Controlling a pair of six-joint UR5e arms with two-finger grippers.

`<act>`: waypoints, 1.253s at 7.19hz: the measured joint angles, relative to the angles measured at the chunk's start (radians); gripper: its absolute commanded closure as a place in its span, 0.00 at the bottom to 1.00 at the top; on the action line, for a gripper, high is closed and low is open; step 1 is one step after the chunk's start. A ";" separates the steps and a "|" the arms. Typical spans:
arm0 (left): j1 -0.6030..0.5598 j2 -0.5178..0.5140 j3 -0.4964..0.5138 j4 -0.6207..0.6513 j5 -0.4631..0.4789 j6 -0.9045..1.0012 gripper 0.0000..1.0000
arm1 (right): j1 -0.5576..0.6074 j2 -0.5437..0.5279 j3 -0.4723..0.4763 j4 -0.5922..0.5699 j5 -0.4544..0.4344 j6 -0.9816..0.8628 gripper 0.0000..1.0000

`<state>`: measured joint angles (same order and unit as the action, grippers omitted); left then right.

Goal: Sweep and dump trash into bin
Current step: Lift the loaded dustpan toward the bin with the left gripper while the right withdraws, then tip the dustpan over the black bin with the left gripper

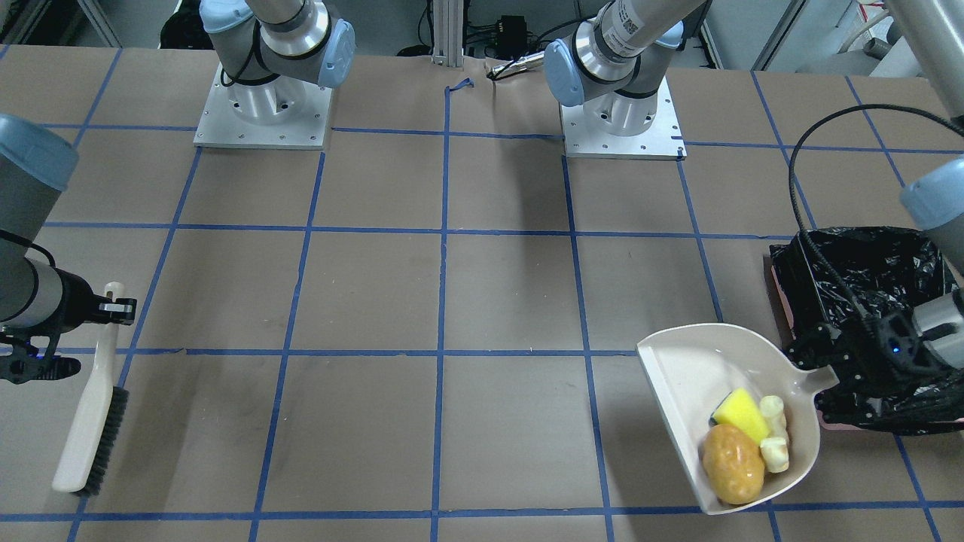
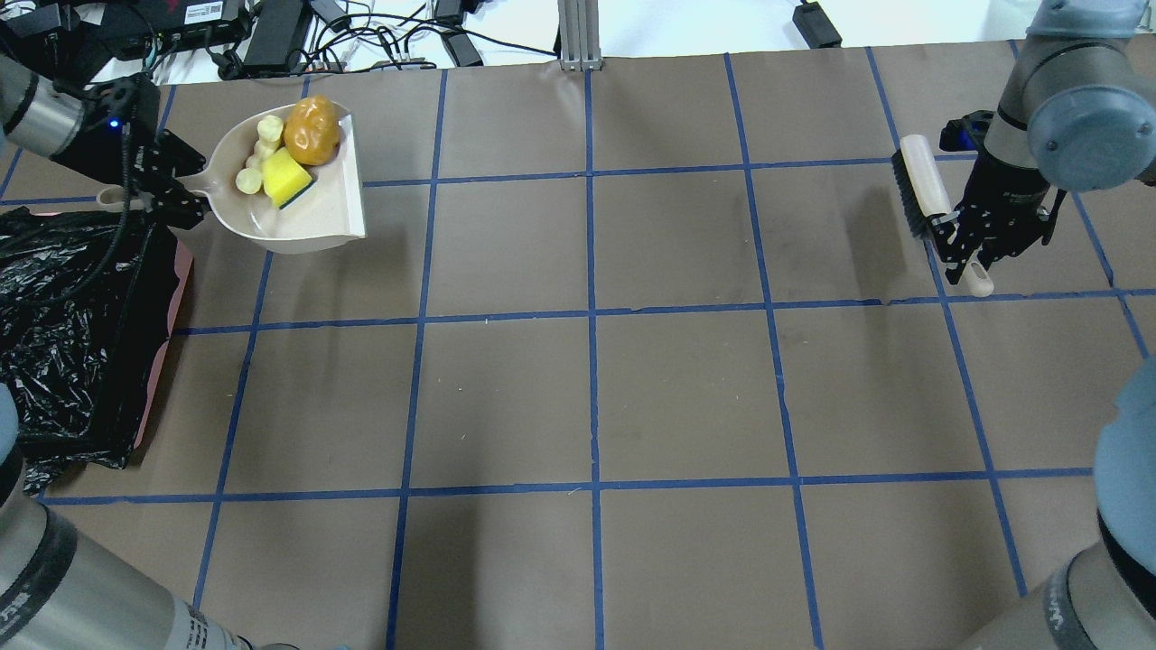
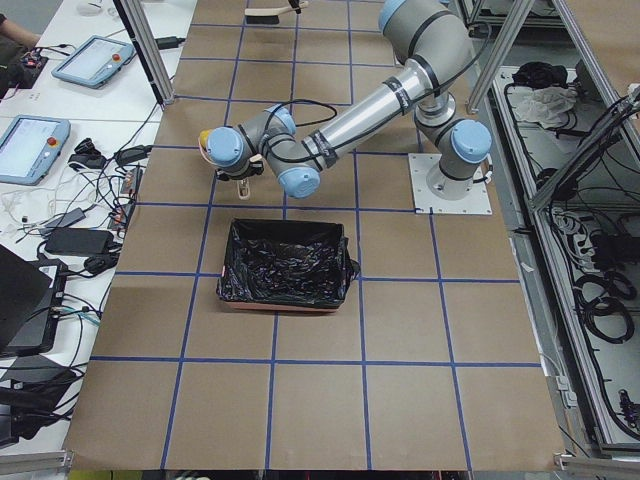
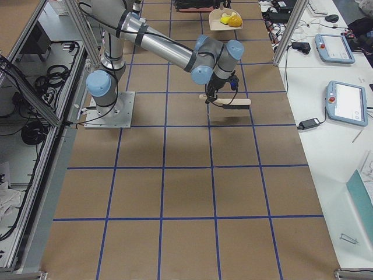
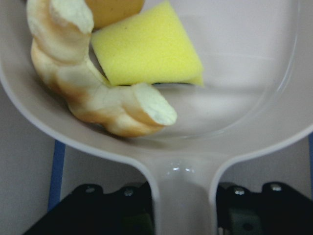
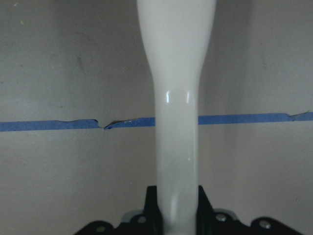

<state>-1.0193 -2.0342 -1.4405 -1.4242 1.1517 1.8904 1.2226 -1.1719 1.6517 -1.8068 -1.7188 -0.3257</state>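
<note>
Overhead exterior view: the trash all lies inside a beige dustpan [image 2: 318, 221], huddled along one side. The glossy potato-like lump [image 2: 312, 131] touches the yellow wedge [image 2: 287, 178], and the croissant-like pastry [image 2: 256, 159] curls along the pan's back wall beside both. The dustpan sits just beside the bin [image 2: 72, 334], a box lined with crinkled black plastic, with a pink edge showing. The pan's handle points toward the bin. The left gripper [image 2: 167, 194] is clamped on that handle; the left wrist view shows its jaws tight against both sides. Well apart across the taped table [image 2: 587, 397], the right gripper [image 2: 959, 236] clasps the handle of a brush [image 2: 919, 185], which hangs clear of the table surface.
</note>
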 measured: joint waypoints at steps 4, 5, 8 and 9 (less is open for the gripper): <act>0.208 0.120 0.003 -0.126 0.109 0.134 1.00 | -0.011 0.020 0.022 -0.031 -0.015 -0.066 0.80; 0.272 0.139 0.007 -0.148 0.142 0.172 1.00 | -0.011 0.017 0.040 -0.046 -0.018 -0.072 0.80; 0.444 0.152 0.012 -0.166 0.243 0.268 1.00 | -0.011 0.014 0.053 -0.061 -0.020 -0.074 0.46; 0.485 0.150 0.012 -0.161 0.265 0.287 1.00 | -0.011 0.015 0.054 -0.066 -0.017 -0.073 0.39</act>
<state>-0.5343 -1.8846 -1.4283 -1.5853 1.4166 2.1775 1.2118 -1.1573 1.7054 -1.8725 -1.7362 -0.3985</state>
